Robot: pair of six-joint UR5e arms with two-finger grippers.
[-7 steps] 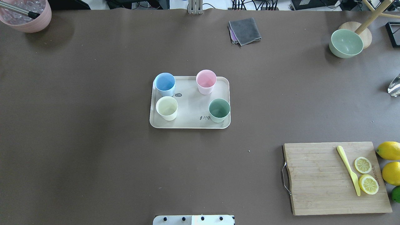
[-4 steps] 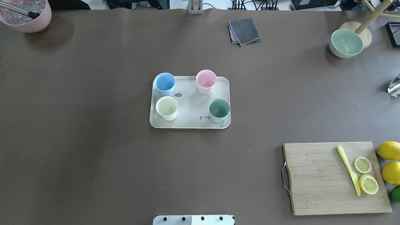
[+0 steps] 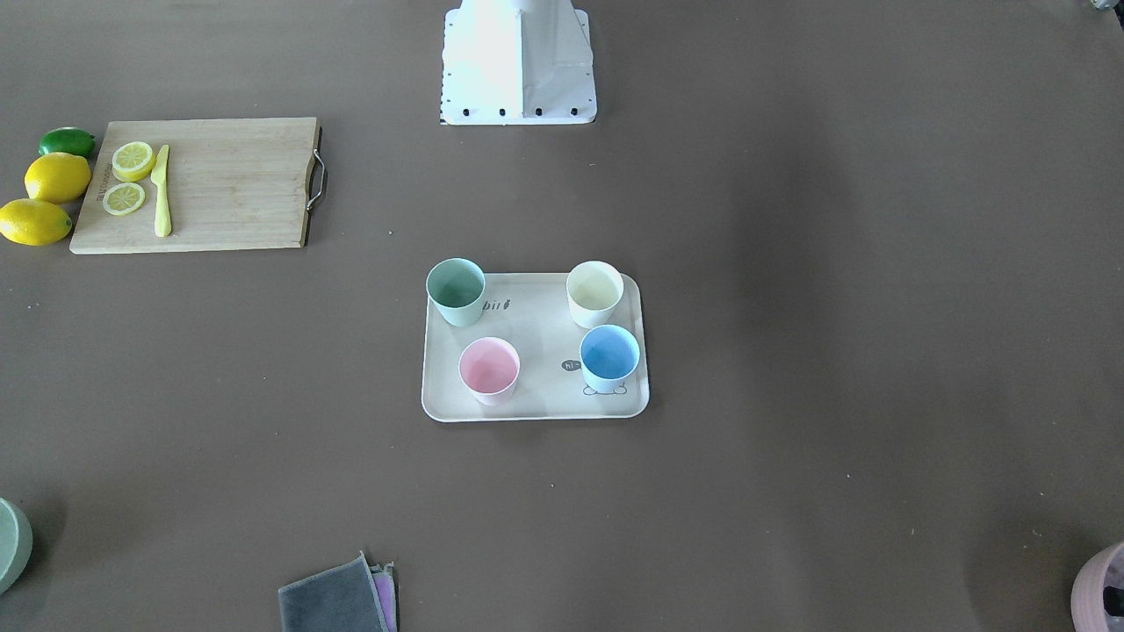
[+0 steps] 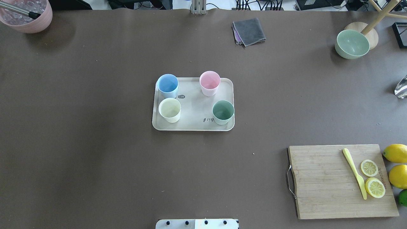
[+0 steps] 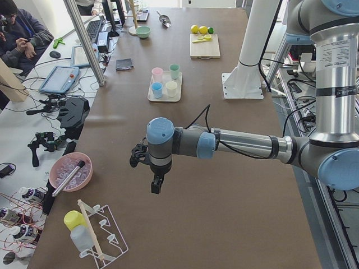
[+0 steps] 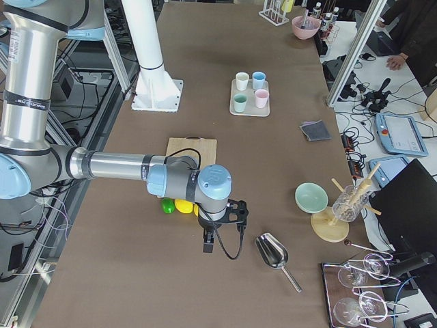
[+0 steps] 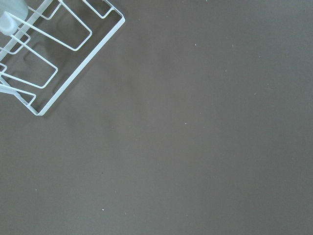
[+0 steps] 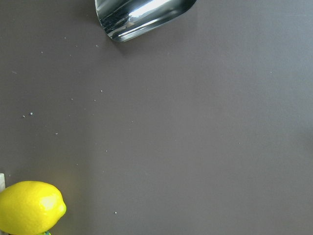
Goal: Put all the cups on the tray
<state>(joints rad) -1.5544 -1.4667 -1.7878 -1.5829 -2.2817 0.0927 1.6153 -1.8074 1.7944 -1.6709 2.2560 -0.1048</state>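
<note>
The beige tray (image 4: 195, 109) lies at the table's middle, also in the front-facing view (image 3: 540, 351). Four cups stand upright on it: blue (image 4: 167, 84), pink (image 4: 209, 81), pale yellow (image 4: 169, 109) and green (image 4: 223, 111). Both arms are held far out at the table's ends. My left gripper (image 5: 154, 182) shows only in the exterior left view, above bare table. My right gripper (image 6: 208, 242) shows only in the exterior right view, above the table near the lemons. I cannot tell whether either is open or shut.
A wooden cutting board (image 4: 330, 181) with lemon slices and a yellow knife lies at the near right, whole lemons (image 4: 396, 153) beside it. A grey cloth (image 4: 249, 31), a green bowl (image 4: 352, 44) and a pink bowl (image 4: 27, 14) stand along the far edge. A wire rack (image 7: 49, 49) and a metal scoop (image 8: 142, 14) lie at the table's ends.
</note>
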